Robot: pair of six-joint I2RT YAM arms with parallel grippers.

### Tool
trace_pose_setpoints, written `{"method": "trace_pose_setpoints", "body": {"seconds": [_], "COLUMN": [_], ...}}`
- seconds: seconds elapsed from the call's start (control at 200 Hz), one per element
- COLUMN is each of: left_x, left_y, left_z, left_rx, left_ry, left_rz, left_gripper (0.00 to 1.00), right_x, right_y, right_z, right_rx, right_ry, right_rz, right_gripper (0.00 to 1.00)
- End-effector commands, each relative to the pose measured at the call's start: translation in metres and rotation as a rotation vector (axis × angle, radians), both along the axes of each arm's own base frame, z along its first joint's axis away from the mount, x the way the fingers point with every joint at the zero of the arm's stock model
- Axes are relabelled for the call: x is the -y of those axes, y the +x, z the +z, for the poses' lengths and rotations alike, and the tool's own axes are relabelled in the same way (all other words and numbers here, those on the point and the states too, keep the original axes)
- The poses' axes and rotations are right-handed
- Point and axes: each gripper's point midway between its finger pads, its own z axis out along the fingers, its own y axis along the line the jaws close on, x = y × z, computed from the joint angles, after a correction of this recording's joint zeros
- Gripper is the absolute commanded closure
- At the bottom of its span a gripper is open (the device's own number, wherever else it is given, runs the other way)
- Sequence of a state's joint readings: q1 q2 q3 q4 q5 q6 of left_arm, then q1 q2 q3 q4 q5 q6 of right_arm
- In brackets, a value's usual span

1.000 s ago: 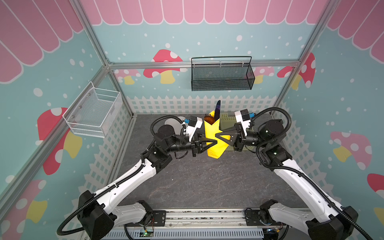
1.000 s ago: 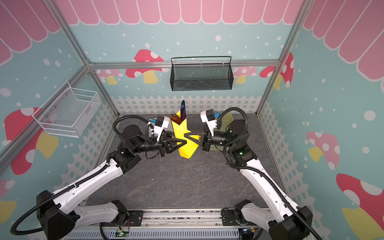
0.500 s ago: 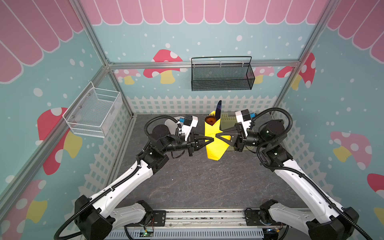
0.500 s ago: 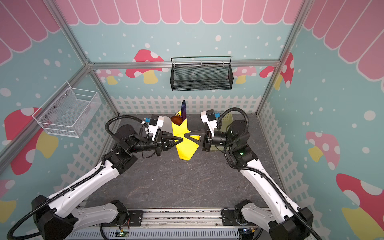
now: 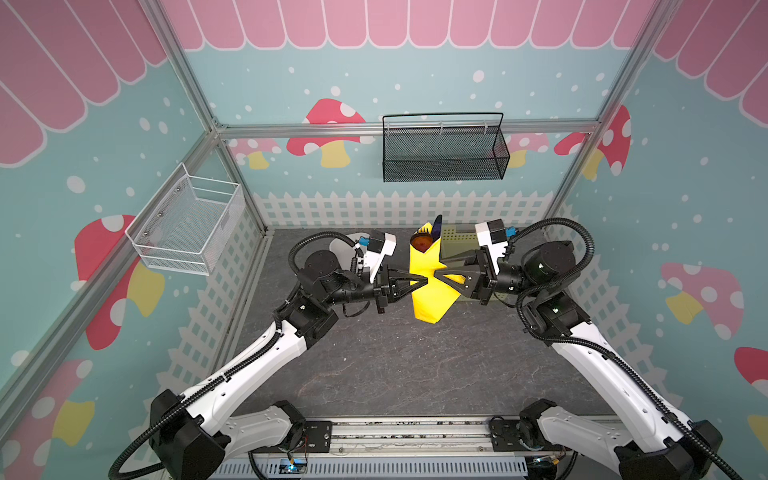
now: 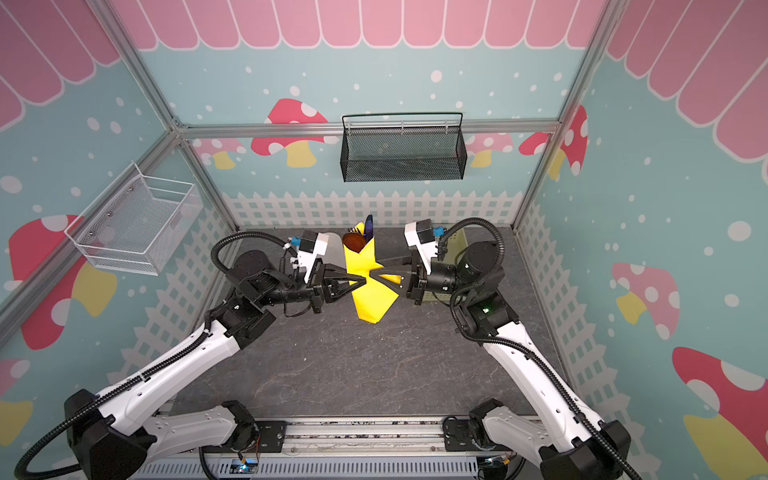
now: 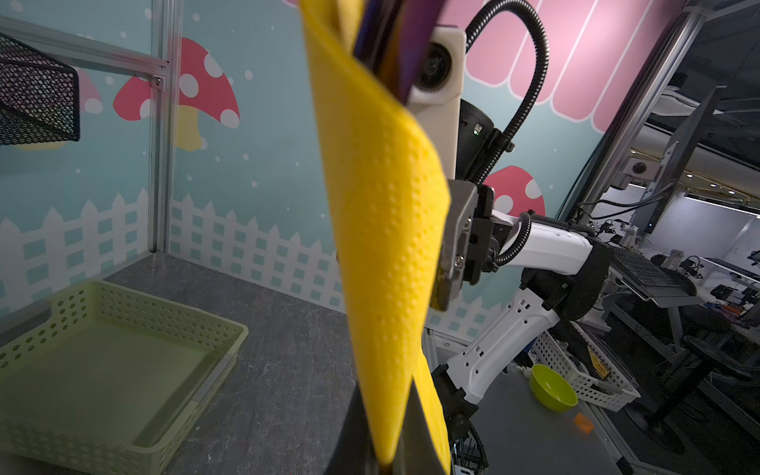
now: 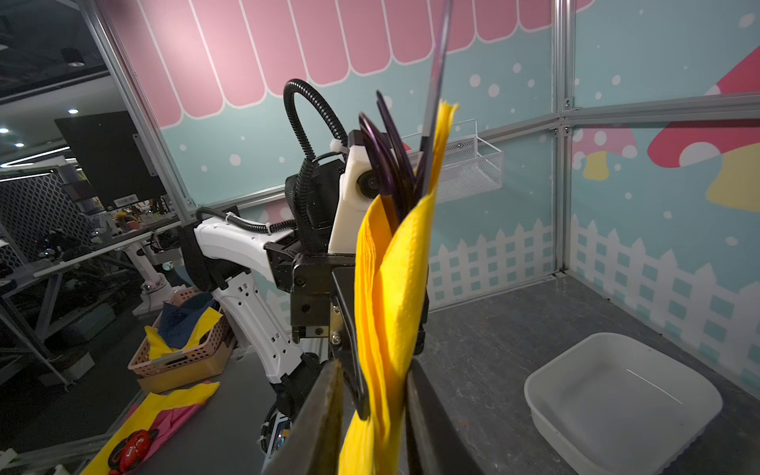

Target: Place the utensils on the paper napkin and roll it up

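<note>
Right wrist view. Item: paper napkin [image 8: 395, 288], bright yellow, wrapped into a loose, narrow roll. Contents: the utensils [image 8: 388, 156], dark purple heads and a paler knife blade standing out of the open upper end.

Position: in both top views you see the roll held up over the middle of the table [image 5: 395, 365], towards the far side. Its long axis is upright and leans a little, open end up and far, pointed end down and near. The lower tip hangs well clear of the table.

Left tool [image 5: 423, 282]: comes in level from the left and is clenched on the roll's left edge at about mid-length. The left wrist view shows yellow paper pinched between its fingers.

Right tool [image 5: 439, 275]: comes in level from the right at the same height, almost nose to nose with the left one. Its fingers stand on either side of the paper. You cannot tell whether they press it or stand free of it.

Relation to mind: the roll's axis crosses both tools at right angles, and neither arm is nearer, since both are at the paper. Judgement: the rolling looks done. A lay-down or handover would hang on one sure pinch at mid-length, so the wrap may open or the utensils may slide out if the roll tips. The pale green basket [image 5: 457, 243] stands just behind the right tool, far right.
</note>
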State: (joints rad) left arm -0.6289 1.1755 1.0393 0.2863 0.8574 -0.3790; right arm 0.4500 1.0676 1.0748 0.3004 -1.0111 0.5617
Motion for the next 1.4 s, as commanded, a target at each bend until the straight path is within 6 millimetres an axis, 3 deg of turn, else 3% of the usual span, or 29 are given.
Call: {"method": "trace_pose_setpoints", "body": {"seconds": [0.0,0.08,0.2,0.385,0.816,1.126,1.396], "left_x": [-0.003,-0.002,-0.003,-0.004,-0.009,-0.010,-0.008], "left_y": [-0.004,-0.004,-0.003,0.000,0.001,0.001,0.001], "left_z": [0.011,0.012,0.013,0.015,0.028,0.029,0.030], "left_rx": [0.043,0.043,0.045,0.044,0.052,0.040,0.022], "left_ry": [-0.035,-0.039,-0.045,-0.052,-0.083,-0.090,-0.087], "left_rz": [-0.016,-0.015,-0.010,0.011,0.047,0.045,0.031], "left_gripper": [1.00,1.00,1.00,1.00,1.00,1.00,0.86], "right_x": [0.002,0.001,0.000,-0.002,-0.003,-0.003,-0.002], "right_y": [-0.007,-0.006,-0.007,-0.010,-0.012,-0.011,-0.013], "right_z": [0.008,0.006,0.002,-0.009,-0.034,-0.027,-0.018], "right_rx": [0.044,0.037,0.028,0.004,-0.030,-0.008,0.018], "right_ry": [0.015,0.009,0.001,-0.018,-0.056,-0.049,-0.037], "right_rz": [0.008,0.011,0.027,0.062,0.083,0.078,0.073], "right_gripper": [0.73,0.77,0.69,0.65,0.66,1.00,1.00]}}
